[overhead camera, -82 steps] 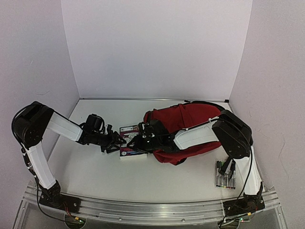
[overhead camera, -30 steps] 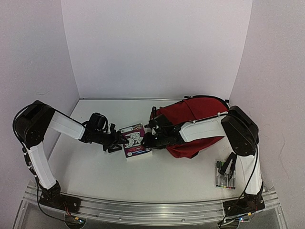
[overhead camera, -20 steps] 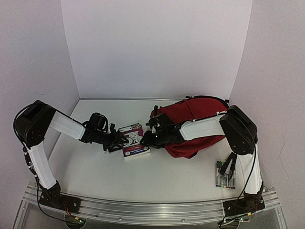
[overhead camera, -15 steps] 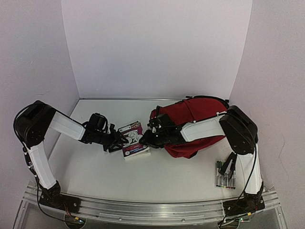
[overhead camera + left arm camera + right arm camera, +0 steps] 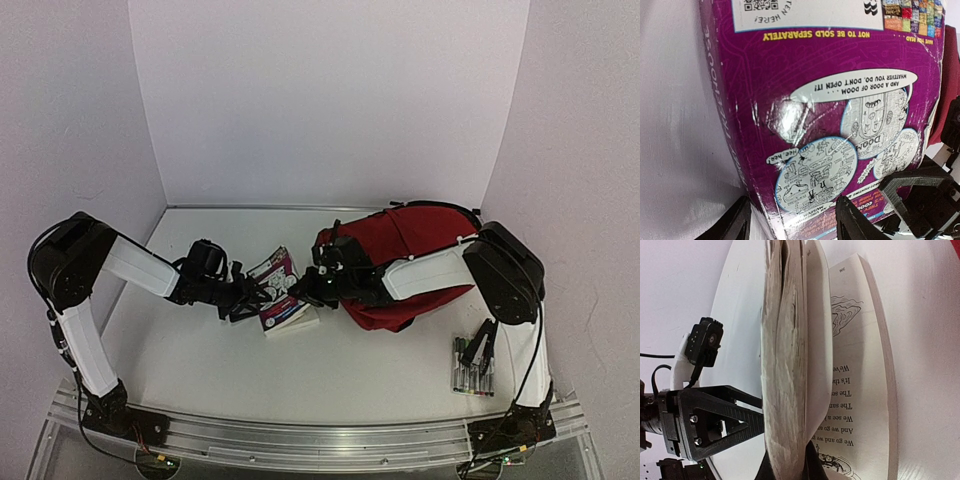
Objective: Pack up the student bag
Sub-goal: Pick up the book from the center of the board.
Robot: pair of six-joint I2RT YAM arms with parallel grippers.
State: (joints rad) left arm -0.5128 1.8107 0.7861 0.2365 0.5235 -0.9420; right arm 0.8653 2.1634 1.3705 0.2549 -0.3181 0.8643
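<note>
The student bag [image 5: 415, 240], dark red, lies at the right rear of the table. A purple paperback book [image 5: 279, 292] stands tilted on its edge just left of it, partly fallen open. My right gripper [image 5: 790, 466] is shut on the thick block of pages [image 5: 785, 365], while the rest of the book, a printed page [image 5: 860, 365] on top, lies open to the right. My left gripper [image 5: 792, 220] is open, its fingers either side of the purple cover's [image 5: 830, 125] lower corner. From above, the left gripper [image 5: 245, 298] and right gripper [image 5: 305, 287] face each other across the book.
Several markers [image 5: 472, 368] lie in a row near the right arm's base. The bag's red fabric [image 5: 951, 85] shows at the right edge of the left wrist view. White walls enclose the table on three sides.
My right gripper has closed on the book's pages and raised that side, so the book went from lying flat to standing tilted. The left gripper has stayed at the book's left edge.
</note>
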